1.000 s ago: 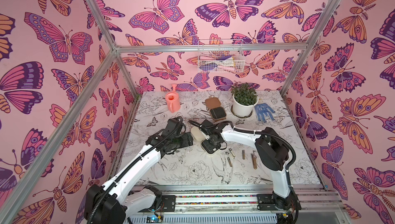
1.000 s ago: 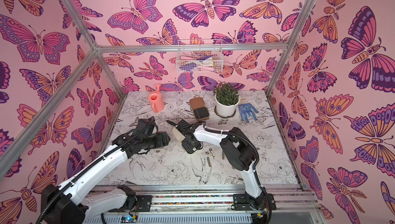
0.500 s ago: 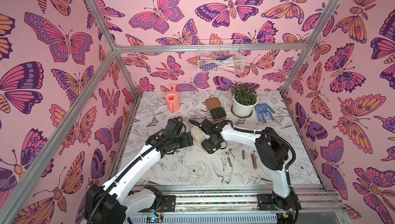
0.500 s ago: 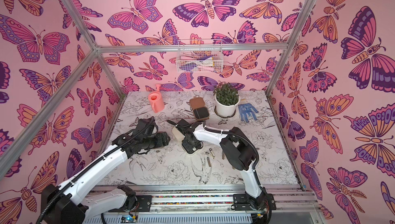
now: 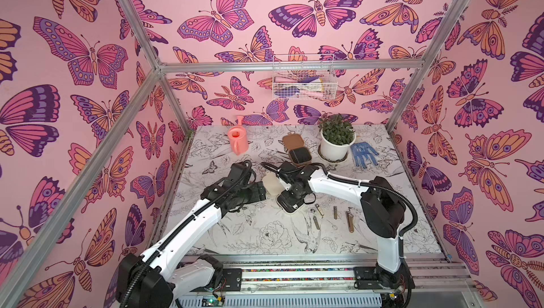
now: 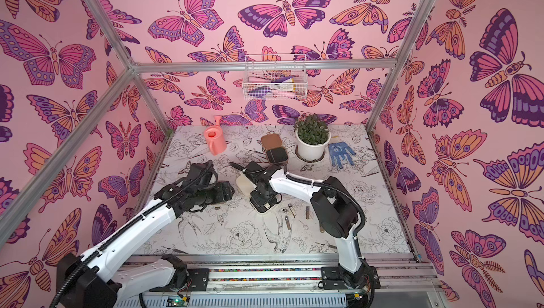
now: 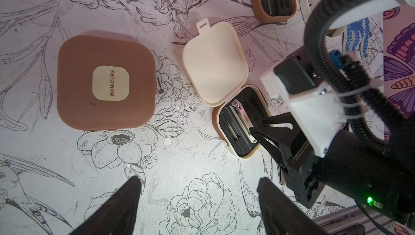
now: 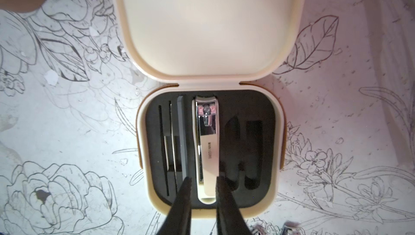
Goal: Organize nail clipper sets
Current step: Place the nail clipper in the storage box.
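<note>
Top view: the open cream case (image 5: 272, 184) lies mid-surface between both arms. Loose metal tools (image 5: 335, 213) lie to its right. An open tan case (image 5: 298, 150), plant pot (image 5: 335, 147) and watering can (image 5: 238, 142) stand farther back

Left wrist view: left gripper (image 7: 197, 182) jaws spread, empty. A closed tan case (image 7: 105, 83) lies beside the cream case, not touching

Right wrist view: right gripper (image 8: 204, 181) jaws stand narrowly apart astride the clipper (image 8: 206, 141), which sits in the black insert; contact cannot be told

flower-print table (image 5: 235, 233) holds cases (image 5: 298, 156), metal tools (image 5: 349, 221), watering can (image 5: 238, 141), pot (image 5: 337, 147), glove (image 5: 363, 153).

Right gripper (image 8: 204, 180) has narrowed around the clipper (image 8: 205, 141)
</note>
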You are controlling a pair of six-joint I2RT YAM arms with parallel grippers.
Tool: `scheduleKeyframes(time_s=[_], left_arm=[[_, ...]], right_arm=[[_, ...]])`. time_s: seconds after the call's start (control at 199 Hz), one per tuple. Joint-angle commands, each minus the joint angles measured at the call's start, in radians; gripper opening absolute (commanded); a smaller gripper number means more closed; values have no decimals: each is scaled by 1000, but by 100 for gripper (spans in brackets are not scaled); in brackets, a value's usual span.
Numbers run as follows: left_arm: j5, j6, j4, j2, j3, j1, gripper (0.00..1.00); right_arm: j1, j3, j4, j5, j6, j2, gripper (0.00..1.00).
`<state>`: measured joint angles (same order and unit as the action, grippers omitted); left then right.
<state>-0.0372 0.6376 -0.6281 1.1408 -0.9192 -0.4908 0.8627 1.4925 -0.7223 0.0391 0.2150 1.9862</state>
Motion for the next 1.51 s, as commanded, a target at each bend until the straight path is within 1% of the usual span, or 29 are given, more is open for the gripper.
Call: scheduleKeyframes(time_s=[0.0, 0.222, 0.584, 0.791, 1.068, 1.204, 1.324, 1.425, 1.506], left_arm=[[-3, 4, -7, -3, 14, -3, 84], [-1, 3, -7, -4, 14, -3, 84], [0, 2, -7, 1, 13, -3, 84], [2, 2, -7, 3, 13, -3, 84], [0, 4, -6, 8, 11, -3, 84], [-10, 4, -5, 8, 13, -3, 84], [-27, 12, -7, 13, 17, -5, 83], [-38, 20, -8, 16, 22, -15, 83], [-44, 34, -8, 20, 29, -28, 83]], right_arm=[[4, -8, -20, -12, 9, 2, 16], [4, -7, -11, -9, 7, 42, 13], [4, -16, 7, -2, 14, 89, 10], [6, -61, 32, 1, 55, 114, 8], [35, -103, 55, 10, 103, 146, 5], [34, -103, 45, 32, 109, 113, 5], [30, -64, 8, 66, 95, 55, 5], [26, -34, -17, 99, 87, -16, 8], [19, -38, -36, 130, 90, -99, 12]])
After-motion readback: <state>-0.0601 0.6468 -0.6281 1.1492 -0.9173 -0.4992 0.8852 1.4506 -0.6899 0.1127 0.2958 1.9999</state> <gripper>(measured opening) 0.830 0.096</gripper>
